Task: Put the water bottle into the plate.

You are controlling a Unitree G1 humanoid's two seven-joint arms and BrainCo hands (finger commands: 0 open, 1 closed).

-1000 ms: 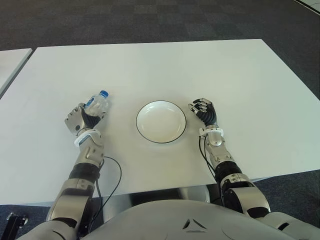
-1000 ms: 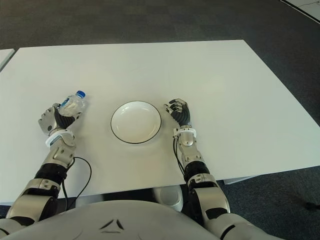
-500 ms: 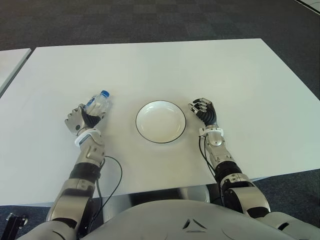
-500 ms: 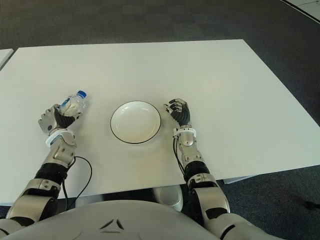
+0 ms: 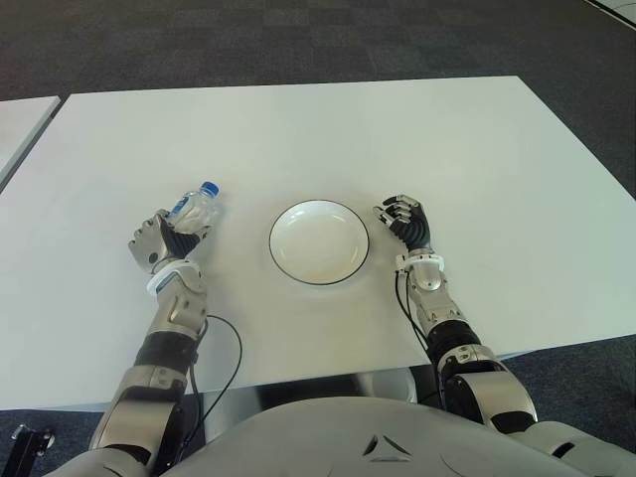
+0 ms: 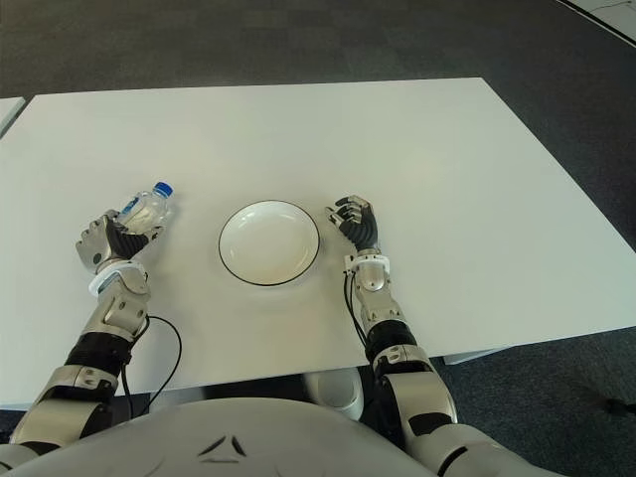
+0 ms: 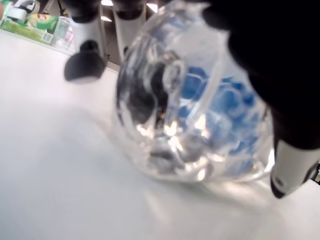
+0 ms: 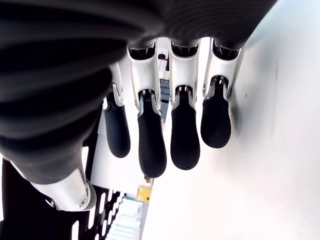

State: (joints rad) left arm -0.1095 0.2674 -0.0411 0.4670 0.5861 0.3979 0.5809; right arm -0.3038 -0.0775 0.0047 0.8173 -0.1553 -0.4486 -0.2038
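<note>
White bench [image 5: 328,129] fills your view, with dark carpet beyond it. Your left hand [image 5: 159,238] has its fingers [image 7: 292,165] wrapped round the water bottle [image 5: 192,206], which lies tilted at the bench's left side, well apart from the plate [image 5: 319,241]. Expect a light, thin-walled, slick bottle that dents under pressure; hold it round the body, not the blue cap. Your right hand [image 5: 405,223] shows just right of the plate, fingers [image 8: 151,145] loosely curled on nothing.
</note>
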